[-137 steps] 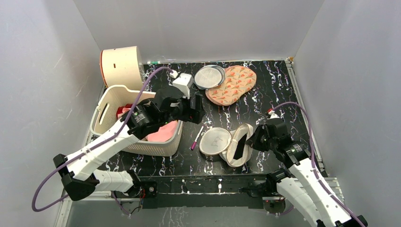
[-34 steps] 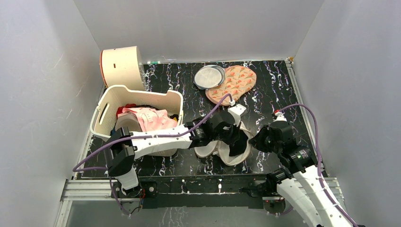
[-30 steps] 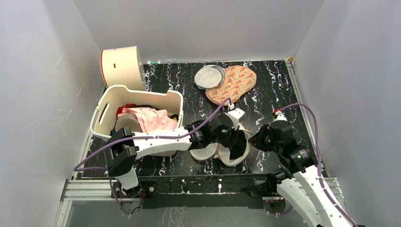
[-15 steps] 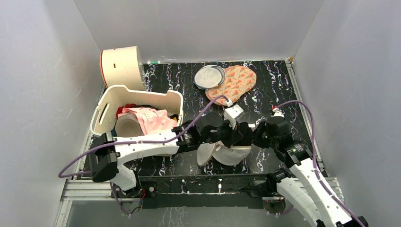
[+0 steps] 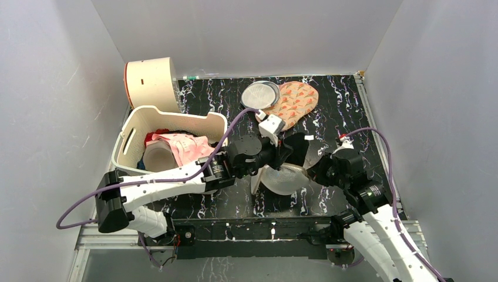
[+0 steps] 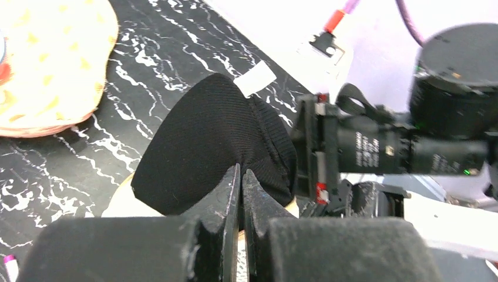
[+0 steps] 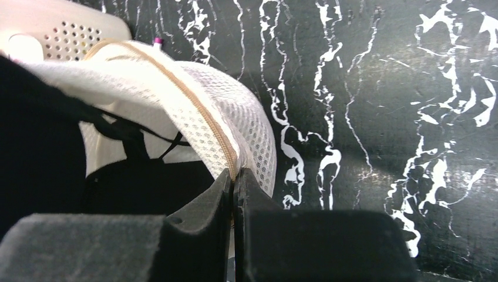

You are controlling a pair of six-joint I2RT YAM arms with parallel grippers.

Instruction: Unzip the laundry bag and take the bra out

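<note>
Bra (image 6: 205,135), black, is clamped in the closed left hand (image 6: 241,170), partly out of the laundry bag (image 7: 249,126), whose zipper rim (image 7: 194,97) is pinched by the right hand (image 7: 234,174) above the desk (image 7: 364,88). If a strap (image 7: 126,138) is snagged inside, the bag could be dragged from that pinch.

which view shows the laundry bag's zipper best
Right wrist: the tan zipper runs along the laundry bag's mesh rim into the right gripper. Top external shows the bag small, zipper unresolved; left wrist shows only a beige sliver beneath black fabric.
</note>
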